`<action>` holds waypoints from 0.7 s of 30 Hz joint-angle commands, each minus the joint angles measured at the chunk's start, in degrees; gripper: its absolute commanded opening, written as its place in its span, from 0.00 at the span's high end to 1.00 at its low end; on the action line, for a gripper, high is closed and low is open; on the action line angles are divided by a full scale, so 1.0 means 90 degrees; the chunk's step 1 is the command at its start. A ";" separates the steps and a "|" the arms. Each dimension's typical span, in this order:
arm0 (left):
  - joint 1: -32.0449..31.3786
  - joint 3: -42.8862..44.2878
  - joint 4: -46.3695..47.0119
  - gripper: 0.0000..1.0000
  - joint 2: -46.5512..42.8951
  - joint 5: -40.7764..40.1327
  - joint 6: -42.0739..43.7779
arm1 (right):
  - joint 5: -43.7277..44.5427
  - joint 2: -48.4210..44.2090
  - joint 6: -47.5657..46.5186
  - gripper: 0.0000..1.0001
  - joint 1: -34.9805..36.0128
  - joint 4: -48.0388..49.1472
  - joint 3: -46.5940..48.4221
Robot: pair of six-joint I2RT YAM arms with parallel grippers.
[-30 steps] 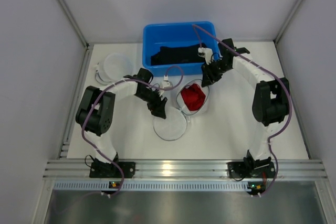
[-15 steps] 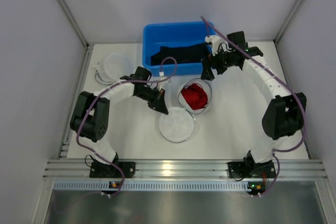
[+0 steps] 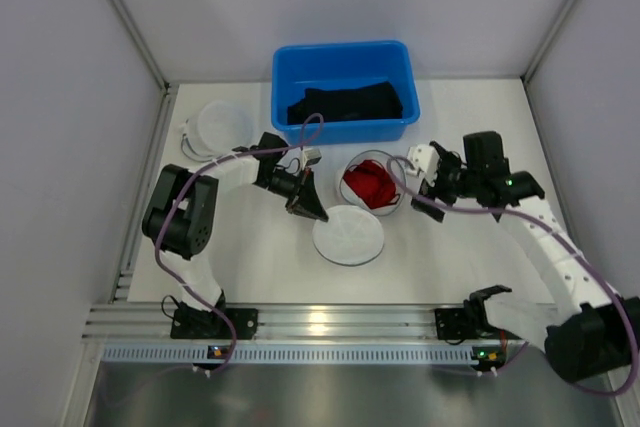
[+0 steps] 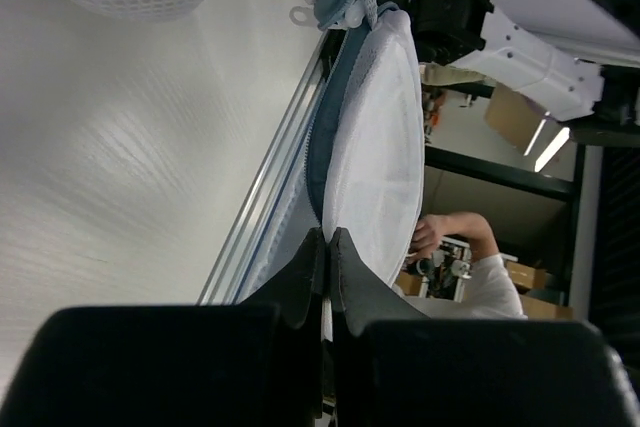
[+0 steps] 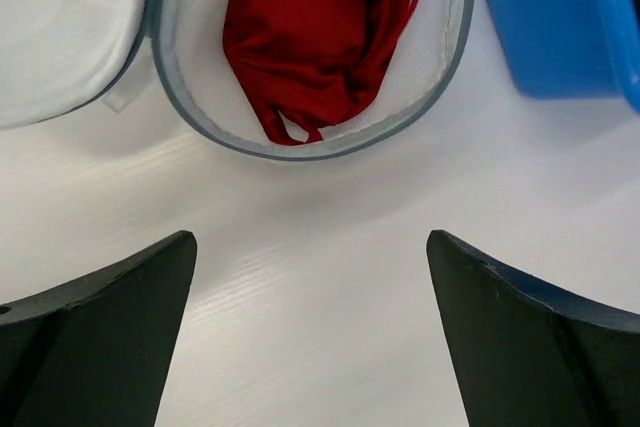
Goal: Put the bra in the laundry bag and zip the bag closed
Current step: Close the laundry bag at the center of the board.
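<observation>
Bra (image 3: pixel 368 185), red, bunched inside the round bowl of the laundry bag (image 3: pixel 397 192) at table centre. Bag unzipped, its white mesh lid (image 3: pixel 348 235) folded out at 7 o'clock of the bowl. Left claw (image 3: pixel 311 214) at 10 o'clock of the lid, fingers pressed together, pinching the lid's zip edge. Right claw (image 3: pixel 418 190) at 3 o'clock of the bag, fingers spread wide, holding nothing, apart from the rim. Blue bin (image 3: pixel 345 55) at 12 o'clock of the bag, black garment (image 3: pixel 345 104) inside. Second white mesh bag (image 3: pixel 222 124) at 10 o'clock, near the left wall. Table (image 3: pixel 450 257) white.
</observation>
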 commanded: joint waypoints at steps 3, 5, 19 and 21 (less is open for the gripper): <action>0.0077 0.0201 0.0128 1.00 0.0313 0.0964 -0.0944 | -0.0441 -0.1512 -0.1850 0.01 0.0647 0.1186 -0.1185; 0.0096 0.0211 0.0138 1.00 0.0421 0.1033 -0.1090 | -0.0441 -0.1962 -0.1978 0.01 0.1076 0.1460 -0.1664; 0.0097 0.0348 0.0138 1.00 0.0646 0.1082 -0.1735 | 0.1628 -0.1183 -0.0885 0.00 0.3902 0.4518 -0.2789; 0.0096 0.0329 0.0138 1.00 0.0626 0.1082 -0.1726 | 0.1931 -0.0813 -0.0903 0.01 0.3902 0.5005 -0.2798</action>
